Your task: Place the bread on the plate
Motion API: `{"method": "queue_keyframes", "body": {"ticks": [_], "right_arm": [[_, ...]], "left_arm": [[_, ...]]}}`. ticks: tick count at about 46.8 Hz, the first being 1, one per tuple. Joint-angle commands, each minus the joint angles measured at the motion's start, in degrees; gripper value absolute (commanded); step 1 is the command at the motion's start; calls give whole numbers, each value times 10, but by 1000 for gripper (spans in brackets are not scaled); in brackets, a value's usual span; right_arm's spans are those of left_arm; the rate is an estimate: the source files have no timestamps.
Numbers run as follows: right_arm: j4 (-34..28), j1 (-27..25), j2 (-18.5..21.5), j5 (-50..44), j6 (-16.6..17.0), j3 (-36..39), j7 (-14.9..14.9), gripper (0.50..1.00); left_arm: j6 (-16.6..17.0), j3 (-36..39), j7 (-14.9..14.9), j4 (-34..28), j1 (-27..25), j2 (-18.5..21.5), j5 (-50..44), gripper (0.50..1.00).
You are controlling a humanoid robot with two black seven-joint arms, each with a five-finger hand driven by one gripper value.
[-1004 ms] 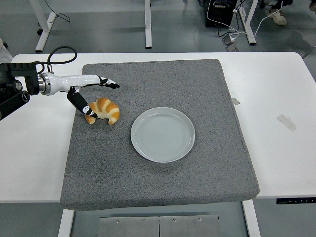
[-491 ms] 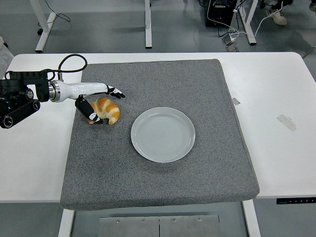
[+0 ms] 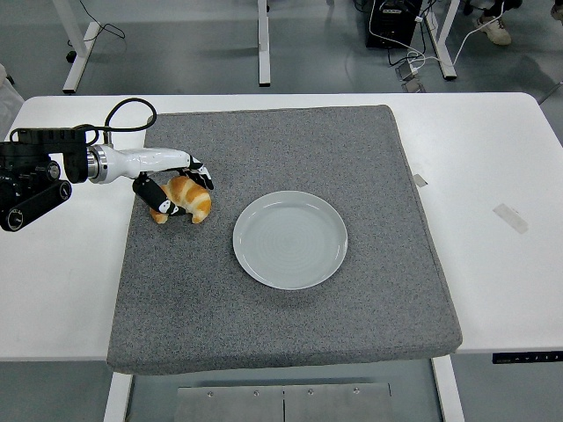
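Observation:
The bread, a golden croissant, lies on the grey mat left of the pale round plate. My left hand reaches in from the left edge and has closed around the croissant, fingers curled over its far side and thumb against its near left end. The croissant still rests on the mat. The plate holds nothing. The right arm does not show.
The grey mat covers the middle of the white table. Two bits of tape lie on the table to the right. A black cable loops above my left forearm. Desk legs and cables stand on the floor beyond.
My left fingers have curled down from an outstretched pose onto the croissant's top, closing with the thumb around it. The croissant has hardly shifted.

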Motion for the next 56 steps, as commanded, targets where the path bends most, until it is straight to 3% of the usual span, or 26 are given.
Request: {"method": "queue_keyframes", "body": {"ticks": [1, 10, 29, 43, 56], "right_arm": [[1, 0, 0, 0, 0, 0, 0, 1000], [0, -1, 0, 0, 0, 0, 0, 1000], [0, -1, 0, 0, 0, -1, 0, 1000], [0, -1, 0, 0, 0, 0, 0, 1000], [0, -1, 0, 0, 0, -1, 0, 1000]], "left_arm": [[4, 4, 0, 0, 0, 0, 3, 622], [12, 6, -2, 0, 0, -3, 4, 540], [14, -1, -4, -1, -21, -3, -7, 533], [5, -3, -11, -7, -81, 4, -44, 533], [-25, -3, -15, -18, -137, 21, -74, 533]]}}
